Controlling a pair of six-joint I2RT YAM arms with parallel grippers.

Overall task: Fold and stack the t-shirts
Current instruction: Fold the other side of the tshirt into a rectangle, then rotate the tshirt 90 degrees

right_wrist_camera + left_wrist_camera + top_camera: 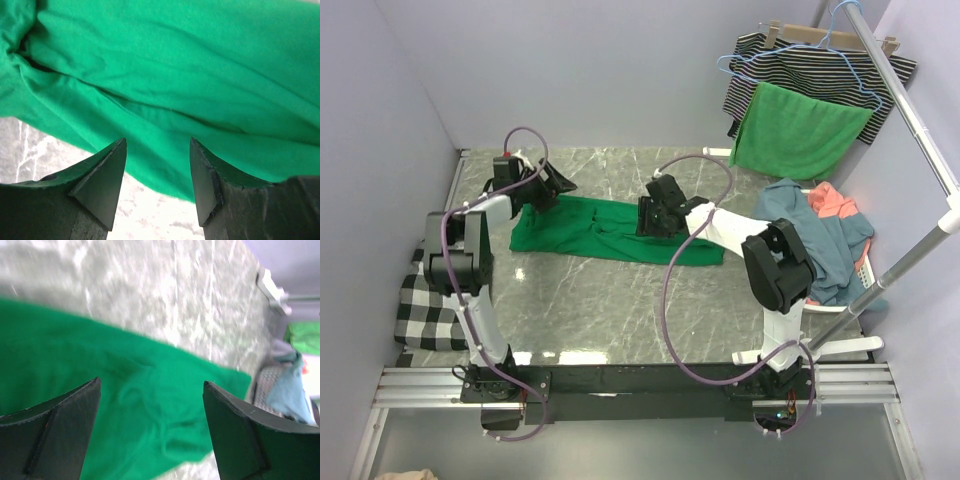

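An emerald green t-shirt (582,232) lies folded into a long band across the marble table (620,310). My left gripper (558,186) hovers at the shirt's far left end. In the left wrist view it (151,381) is open wide above the green cloth (75,365), holding nothing. My right gripper (648,218) is low over the middle of the shirt. In the right wrist view it (157,140) is open, and the shirt's hem (175,60) runs just past its fingertips. A dusty blue t-shirt (810,235) and a coral one (832,200) lie heaped at the right.
The heap sits in a white basket (863,268) at the table's right edge. A striped garment (820,70) and a bright green cloth (800,130) hang from a rack pole (910,110) at the back right. A black-and-white checked cloth (425,305) lies on the table at the front left.
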